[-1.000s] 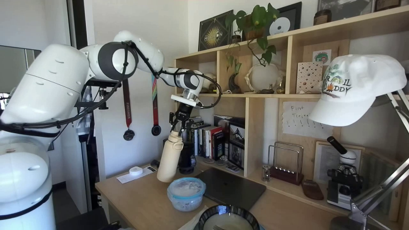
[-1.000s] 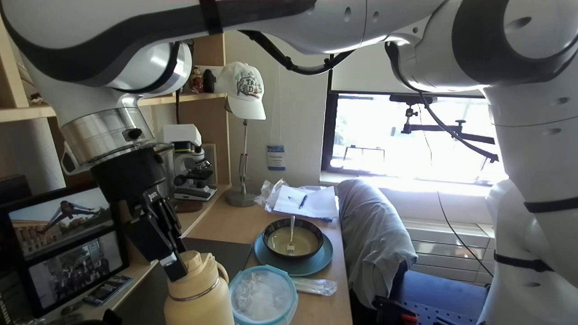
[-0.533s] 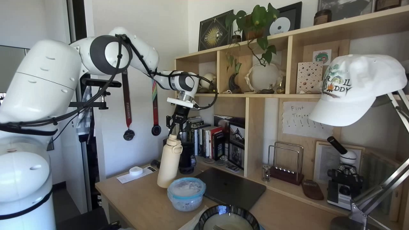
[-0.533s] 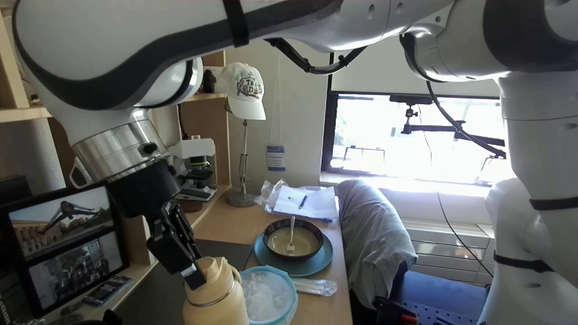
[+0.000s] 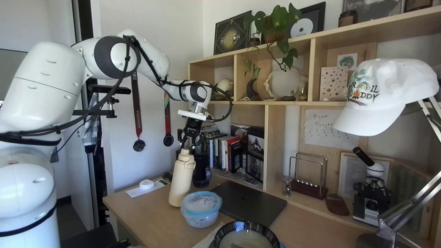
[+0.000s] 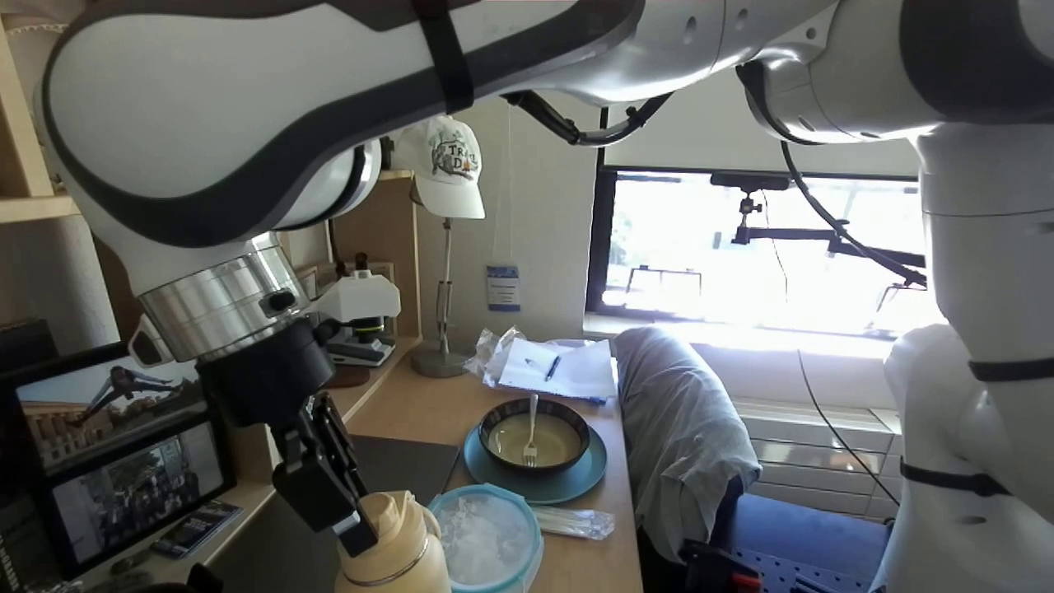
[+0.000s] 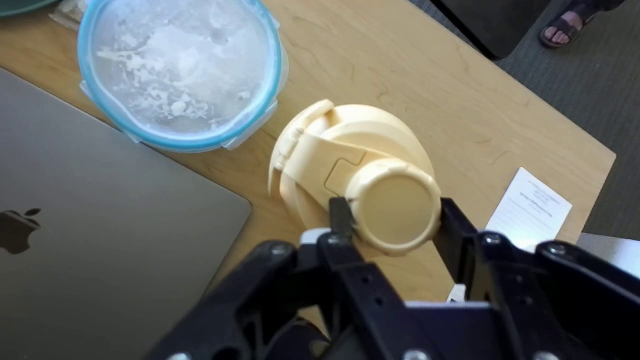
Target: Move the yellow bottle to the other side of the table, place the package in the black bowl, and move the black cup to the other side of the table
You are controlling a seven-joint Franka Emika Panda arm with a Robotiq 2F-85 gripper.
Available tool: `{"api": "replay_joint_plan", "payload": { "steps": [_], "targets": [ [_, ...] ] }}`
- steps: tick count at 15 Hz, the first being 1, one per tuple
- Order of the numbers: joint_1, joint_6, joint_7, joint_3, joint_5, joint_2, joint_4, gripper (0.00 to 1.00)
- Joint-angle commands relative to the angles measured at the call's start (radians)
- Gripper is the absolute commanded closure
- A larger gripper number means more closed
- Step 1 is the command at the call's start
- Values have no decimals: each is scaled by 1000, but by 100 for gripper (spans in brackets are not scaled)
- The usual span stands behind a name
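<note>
The tool (image 7: 395, 215) grasps the bottle (image 5: 180, 182) by its cap (image 7: 400, 207), beside the tub (image 5: 201, 210); I cannot tell whether the bottle touches the bench (image 5: 148, 213). In an exterior view the cup (image 5: 202, 170) stands behind it, the bowl (image 6: 533, 436) on a plate (image 6: 568, 487).

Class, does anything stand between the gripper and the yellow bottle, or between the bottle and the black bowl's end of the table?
For the first, nothing visible: the gripper holds the yellow bottle by its cap. Toward the black bowl, the tub stands in the way, beside the bottle.
</note>
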Motion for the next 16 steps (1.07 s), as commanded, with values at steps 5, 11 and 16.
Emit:
{"api": "replay_joint_plan", "payload": {
  "steps": [5, 11, 16],
  "targets": [
    [-3, 27, -1, 6, -4, -50, -42, 1],
    [-6, 23, 5, 3, -1, -40, -26, 0],
    [-40, 41, 45, -31, 13, -14, 39, 0]
  ]
}}
